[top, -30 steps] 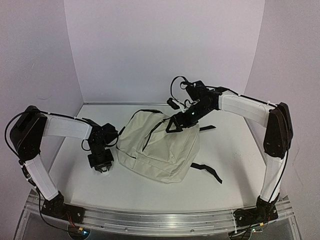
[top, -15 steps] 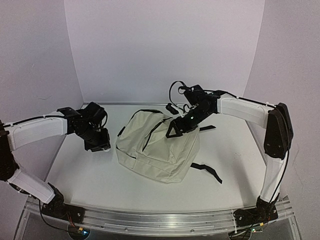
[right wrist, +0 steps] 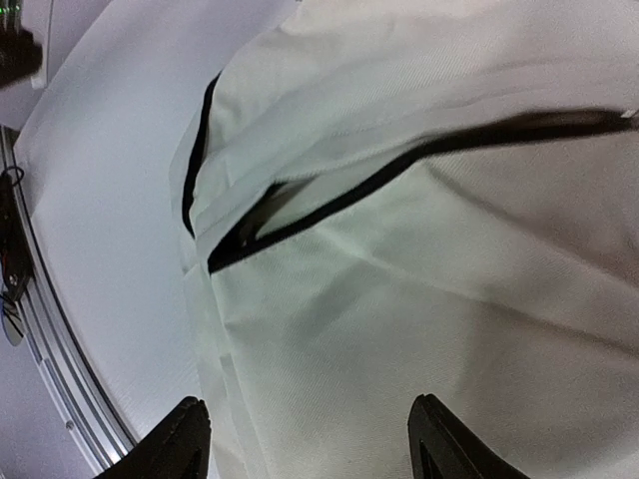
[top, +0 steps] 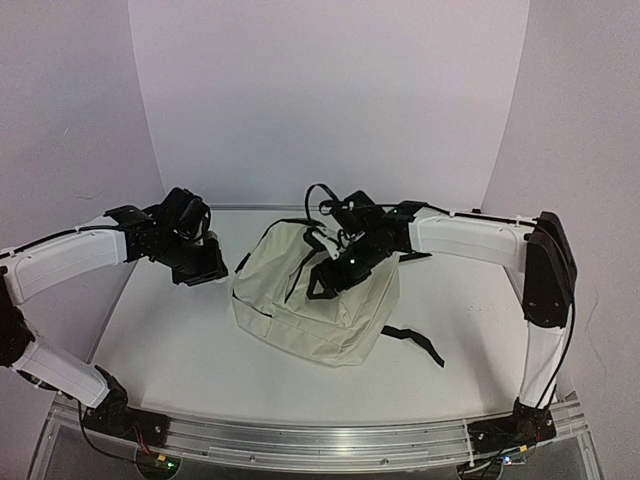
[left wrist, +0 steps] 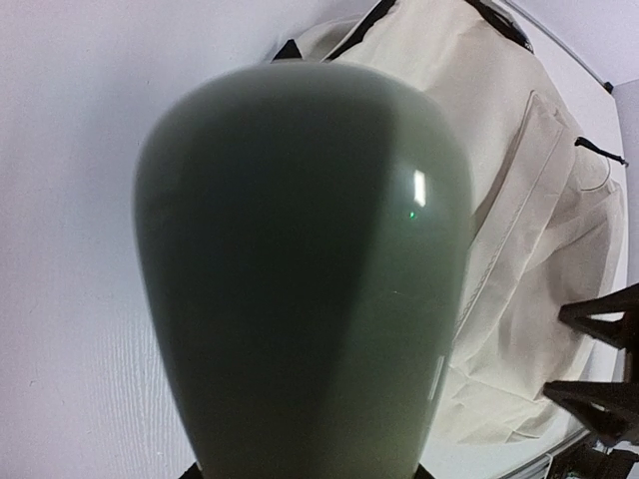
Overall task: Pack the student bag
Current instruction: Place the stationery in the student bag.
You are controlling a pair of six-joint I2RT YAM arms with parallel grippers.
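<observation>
Left wrist, left fingers (top: 205,270) clasp grey-green object (left wrist: 300,269) — blocking student bag (left wrist: 539,200), right fingers (right wrist: 444,439) apart, empty

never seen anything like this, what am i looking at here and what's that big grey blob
Two robot arms are bolted to a white table, each ending in a two-fingered claw. The wide picture comes from a fixed camera above and behind them; the other two from cameras on the wrists. On the table lies a cream backpack with black straps, its zipper partly open. The blob is a smooth grey-green rounded object right before the left wrist camera, apparently held in the left claw; what it is I cannot tell. The right claw hangs open over the backpack, holding nothing.
</observation>
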